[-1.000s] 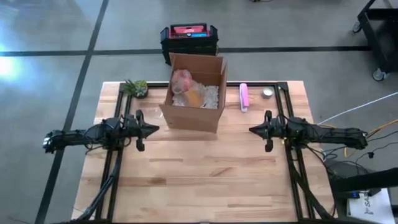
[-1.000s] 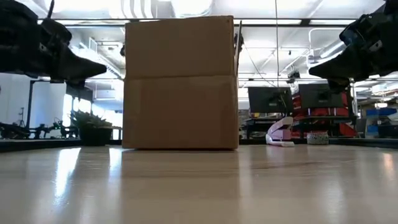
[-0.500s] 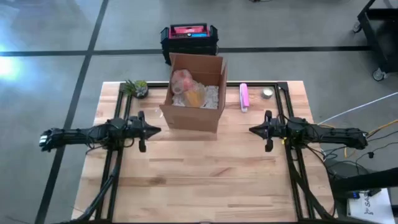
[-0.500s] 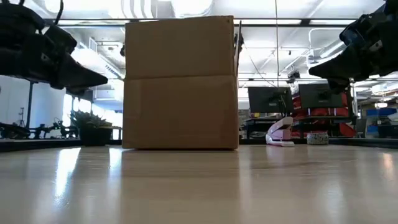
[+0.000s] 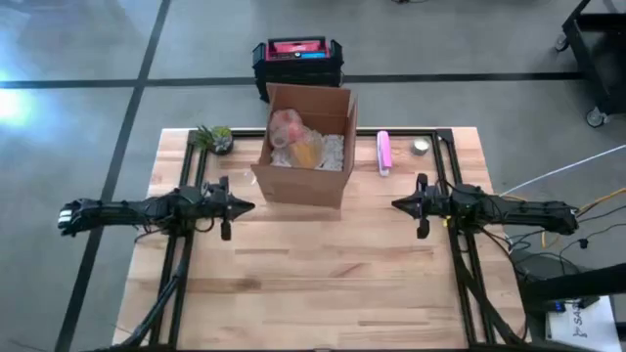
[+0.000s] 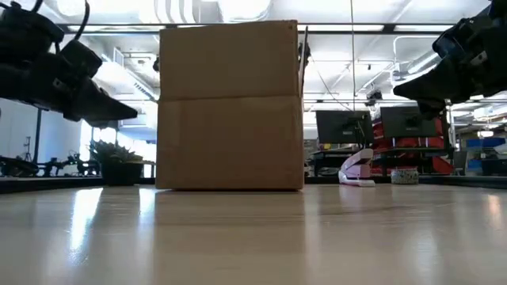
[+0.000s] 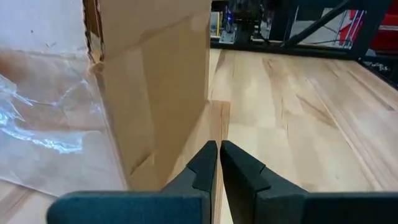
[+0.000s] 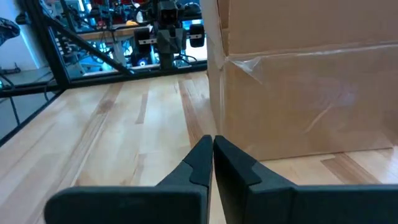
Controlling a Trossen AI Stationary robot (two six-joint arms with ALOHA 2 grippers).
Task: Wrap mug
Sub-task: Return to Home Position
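Observation:
An open cardboard box [image 5: 303,147] stands on its base at the table's far middle and holds a pink-and-orange bundle in clear wrap [image 5: 293,137] on white filling. No bare mug shows. My left gripper [image 5: 246,205] hovers shut above the table, just left of the box's near left corner [image 7: 155,81]. My right gripper [image 5: 397,204] hovers shut to the right of the box [image 8: 298,93]. Neither holds anything.
A small potted plant [image 5: 213,138] stands at the far left. A pink-and-white stapler [image 5: 383,153] and a small round tin [image 5: 421,146] lie to the right of the box. A black-and-red case [image 5: 296,59] sits on the floor beyond the table. Bare wood [image 5: 323,284] fills the near half.
My left gripper has moved a little toward the table's right edge and dipped lower, tipping its fingers downward, still shut. My right arm has kept still.

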